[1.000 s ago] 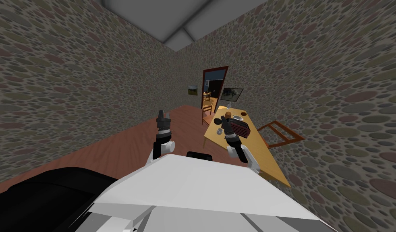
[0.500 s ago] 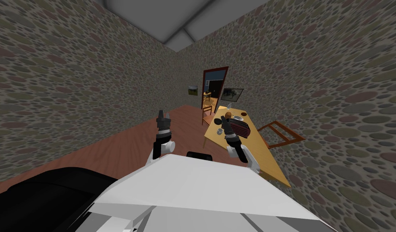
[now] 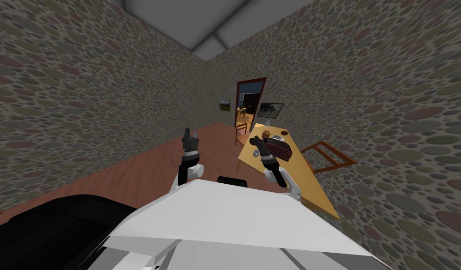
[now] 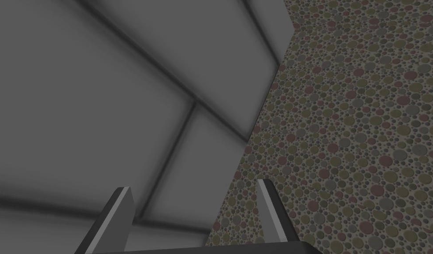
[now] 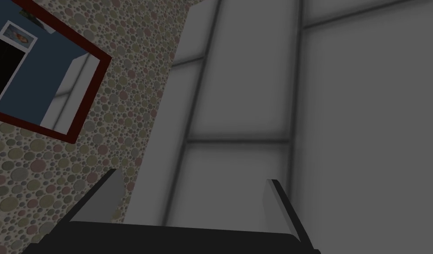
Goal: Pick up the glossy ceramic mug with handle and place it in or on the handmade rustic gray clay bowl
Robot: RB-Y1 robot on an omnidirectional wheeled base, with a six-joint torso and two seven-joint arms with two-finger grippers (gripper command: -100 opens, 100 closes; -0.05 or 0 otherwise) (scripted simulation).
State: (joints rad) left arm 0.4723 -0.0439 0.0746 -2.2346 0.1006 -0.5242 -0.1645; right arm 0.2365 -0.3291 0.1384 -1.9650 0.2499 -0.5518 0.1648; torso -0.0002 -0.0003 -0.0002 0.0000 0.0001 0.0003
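**Left fingers (image 4: 116, 216) and right fingers (image 5: 277, 207) released, empty**

Small grey mug (image 3: 255, 151) near surface's (image 3: 316, 194) left edge, close by right arm; pale bowl (image 3: 277, 138) farther along, beyond dark red box (image 3: 280, 149). Tilt right wrist down, then descend straight over mug, fingers straddling its body.
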